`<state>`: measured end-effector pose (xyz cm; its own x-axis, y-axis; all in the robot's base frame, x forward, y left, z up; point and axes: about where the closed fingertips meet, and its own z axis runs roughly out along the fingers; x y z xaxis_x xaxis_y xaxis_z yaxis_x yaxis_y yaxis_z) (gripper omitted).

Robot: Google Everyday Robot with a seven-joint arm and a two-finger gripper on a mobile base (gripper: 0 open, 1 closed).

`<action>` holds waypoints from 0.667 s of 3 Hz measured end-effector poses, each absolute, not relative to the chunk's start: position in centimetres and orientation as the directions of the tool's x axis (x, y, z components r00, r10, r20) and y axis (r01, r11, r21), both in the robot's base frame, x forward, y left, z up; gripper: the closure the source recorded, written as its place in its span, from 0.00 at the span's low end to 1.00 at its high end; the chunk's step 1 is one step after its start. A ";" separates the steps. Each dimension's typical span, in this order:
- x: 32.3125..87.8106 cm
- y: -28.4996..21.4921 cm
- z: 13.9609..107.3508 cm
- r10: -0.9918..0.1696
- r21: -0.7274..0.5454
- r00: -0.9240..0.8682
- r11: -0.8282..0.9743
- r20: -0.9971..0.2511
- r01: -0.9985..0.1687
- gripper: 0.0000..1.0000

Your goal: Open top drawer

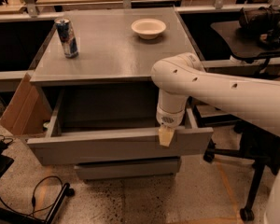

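The top drawer (107, 146) of the grey cabinet stands pulled far out; its wide flat grey front faces me and its shallow tray looks bare inside. My gripper (166, 135) hangs from the white arm straight down over the top edge of the drawer front, right of its middle. A tan fingertip (165, 136) lies against the front's upper edge. A lower drawer front (128, 168) shows beneath, pushed in.
On the cabinet top (116, 50) stand a blue drink can (66, 37) at the left and a white bowl (149, 28) at the back. A cardboard flap (19, 107) leans at the cabinet's left. A chair base (245, 190) is at the right; cables lie on the floor at the left.
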<state>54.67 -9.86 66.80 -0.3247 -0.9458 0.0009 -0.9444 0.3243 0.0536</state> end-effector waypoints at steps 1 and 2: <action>54.6 -9.9 66.7 -0.946 0.055 -0.324 0.324 0.002 -0.944 0.15; 54.6 -9.9 66.6 -0.946 0.057 -0.324 0.324 0.003 -0.944 0.00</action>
